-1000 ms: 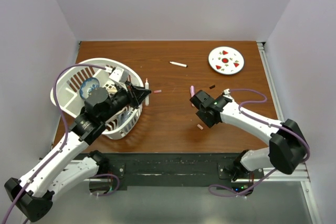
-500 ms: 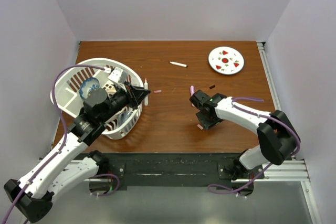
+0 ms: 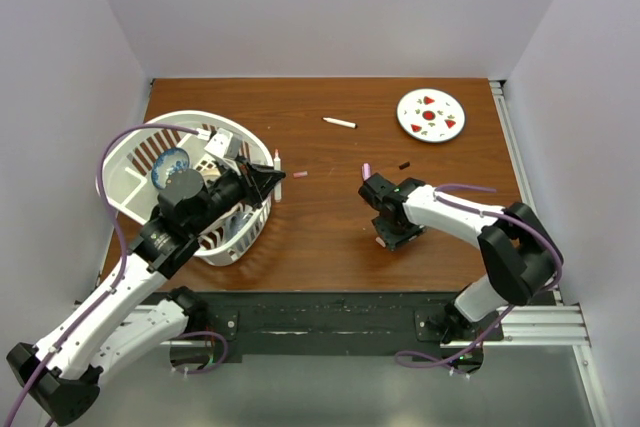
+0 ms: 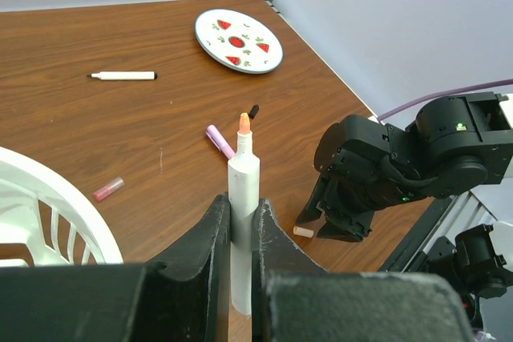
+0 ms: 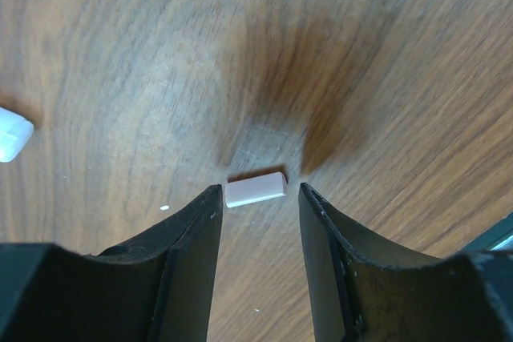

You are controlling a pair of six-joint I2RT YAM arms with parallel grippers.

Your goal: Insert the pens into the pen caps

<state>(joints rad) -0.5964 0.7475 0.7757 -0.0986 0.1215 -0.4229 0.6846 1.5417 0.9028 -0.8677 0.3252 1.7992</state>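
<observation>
The left fingers [image 4: 222, 218] are pinching a white pen [image 4: 244, 178] by its lower barrel, standing it upright with its peach tip bared, just beside the white basket [image 3: 128, 169]; the right fingers [image 5: 207, 210] are standing spread, low over the surface [image 5: 361, 54], with a peach cap [image 5: 256, 189] lying crosswise in the gap between them and not yet gripped; judging by this, the step in hand is the pickup of the cap that matches the held pen. The next move is calling for the right fingers to close squarely on so small a piece without flicking it away, then to lift it and line its open end up with the bared tip. A lilac pen [image 4: 218, 139], a second white pen [image 4: 122, 75], a black cap [image 4: 253, 110] and a pink cap [image 4: 107, 189] are lying loose farther off, uncapped and unpaired.
</observation>
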